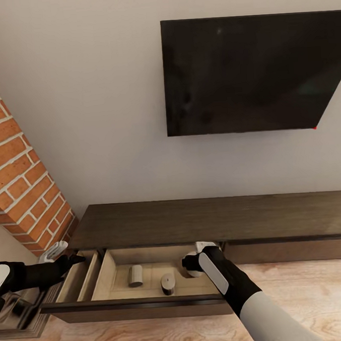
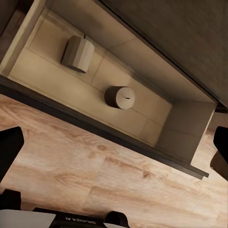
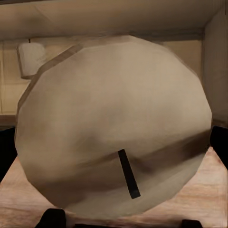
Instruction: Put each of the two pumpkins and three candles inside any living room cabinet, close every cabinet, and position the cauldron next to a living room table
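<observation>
Right gripper [image 1: 192, 263] grips candle [image 3: 114, 128] (wick close-up); drawer [image 2: 187, 128] holds 2.

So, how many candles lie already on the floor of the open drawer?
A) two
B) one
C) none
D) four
A: two candles rest inside the open drawer, one and another; a third candle is at the right pincer.

Cabinet [image 1: 214, 219] sat under TV [image 1: 250, 75]. Drawer [image 1: 133, 308] was pulled out in front. Two candles [image 1: 135, 275] lay inside. Third candle [image 3: 114, 128] was maybe over drawer's right end.
</observation>
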Controlling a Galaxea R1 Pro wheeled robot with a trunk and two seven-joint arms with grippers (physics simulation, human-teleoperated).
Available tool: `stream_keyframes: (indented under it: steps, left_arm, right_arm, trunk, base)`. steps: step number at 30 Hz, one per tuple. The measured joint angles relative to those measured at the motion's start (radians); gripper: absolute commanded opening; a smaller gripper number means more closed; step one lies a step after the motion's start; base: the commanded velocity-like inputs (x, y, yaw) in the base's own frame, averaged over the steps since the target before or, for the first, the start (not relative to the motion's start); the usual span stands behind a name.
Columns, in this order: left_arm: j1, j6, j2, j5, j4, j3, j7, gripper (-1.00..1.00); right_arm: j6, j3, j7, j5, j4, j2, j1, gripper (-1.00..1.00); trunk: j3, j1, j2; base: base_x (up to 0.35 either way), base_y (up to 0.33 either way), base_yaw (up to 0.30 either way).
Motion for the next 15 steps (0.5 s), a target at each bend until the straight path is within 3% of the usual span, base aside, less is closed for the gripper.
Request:
stream_keyframes:
  steps: [5, 15]
  left_arm:
    - [0.0, 0.0, 0.0, 0.0, 0.0, 0.0, 0.0, 1.0]
    - [0.0, 0.0, 0.0, -0.001, 0.0, 0.0, 0.0, 1.0]
  right_arm:
    - [0.009, -0.034, -0.001, -0.001, 0.032, 0.002, -0.003, -1.0]
    - [0.007, -0.042, -0.003, -0.001, 0.067, 0.001, -0.006, -1.0]
  trunk:
    - [0.0, 0.0, 0.0]
    - [0.0, 0.0, 0.0]
  base:
    - [0.033, 0.012, 0.0]
    - [0.116, 0.058, 0.0]
